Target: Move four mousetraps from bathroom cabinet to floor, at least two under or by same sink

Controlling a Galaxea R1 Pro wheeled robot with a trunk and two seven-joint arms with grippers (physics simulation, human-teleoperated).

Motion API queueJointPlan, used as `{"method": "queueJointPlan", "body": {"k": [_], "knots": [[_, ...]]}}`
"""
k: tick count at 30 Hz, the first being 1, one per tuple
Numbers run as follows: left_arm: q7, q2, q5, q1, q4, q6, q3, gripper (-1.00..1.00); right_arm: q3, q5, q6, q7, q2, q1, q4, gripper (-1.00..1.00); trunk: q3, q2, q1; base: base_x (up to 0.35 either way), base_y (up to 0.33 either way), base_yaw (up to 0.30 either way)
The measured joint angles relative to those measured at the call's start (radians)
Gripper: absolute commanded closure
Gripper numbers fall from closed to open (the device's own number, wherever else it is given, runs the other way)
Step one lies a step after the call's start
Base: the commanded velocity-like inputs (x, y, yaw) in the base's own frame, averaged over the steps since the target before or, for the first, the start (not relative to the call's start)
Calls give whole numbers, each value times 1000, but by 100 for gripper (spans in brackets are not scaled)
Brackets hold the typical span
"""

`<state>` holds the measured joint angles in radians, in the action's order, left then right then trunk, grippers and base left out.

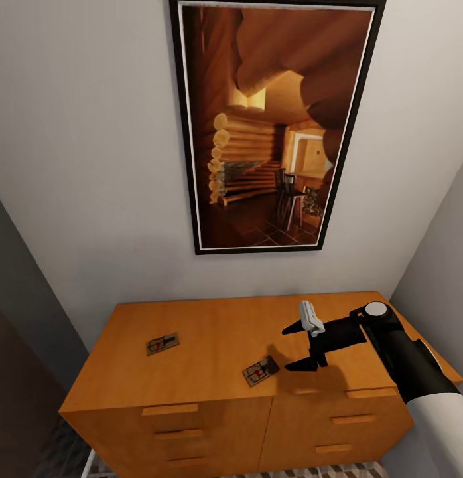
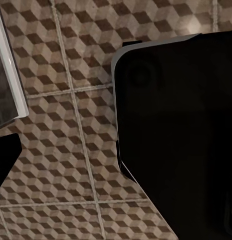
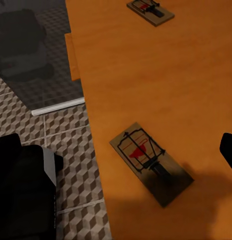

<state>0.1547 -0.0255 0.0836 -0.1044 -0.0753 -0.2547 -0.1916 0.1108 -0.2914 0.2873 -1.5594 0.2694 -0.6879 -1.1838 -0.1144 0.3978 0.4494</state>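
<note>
In the head view, an orange-brown cabinet [image 1: 211, 332] stands against a pale wall, its flat top bare except for two mousetraps. The left mousetrap [image 1: 162, 343] lies at about 9 o'clock from the top's middle, well apart from the other. The near mousetrap [image 1: 261, 370] lies close to the front edge, at about 6 o'clock from the middle, turned at an angle. Drawer fronts with slim handles [image 1: 170, 409] show below the front edge. Above the cabinet hangs a black-framed picture [image 1: 271, 126] of a log-cabin room.

The right claw [image 1: 300, 345] hovers over the top at 3 o'clock from the near mousetrap, just beside it but not touching; its two dark fingers stand spread apart and released, with nothing between them.

In the right wrist view, the near mousetrap [image 3: 150, 162] lies on the wood with its red mark and wire bar showing, and the left mousetrap [image 3: 150, 11] sits farther along the top. The cube-patterned bathroom floor [image 3: 71, 145] shows beside the cabinet's edge.

The left wrist view looks onto the same floor tiles [image 2: 71, 125] with pale grout lines; whether the left claw is released or clenched, I cannot tell.
</note>
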Motion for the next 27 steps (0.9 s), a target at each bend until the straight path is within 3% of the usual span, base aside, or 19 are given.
{"method": "queueJointPlan", "body": {"k": [27], "knots": [[-2,0,0,0,0,0,-1,-100,-1,0,-4,2,2,0,18,-100,-2,0,0,48,0,0]]}}
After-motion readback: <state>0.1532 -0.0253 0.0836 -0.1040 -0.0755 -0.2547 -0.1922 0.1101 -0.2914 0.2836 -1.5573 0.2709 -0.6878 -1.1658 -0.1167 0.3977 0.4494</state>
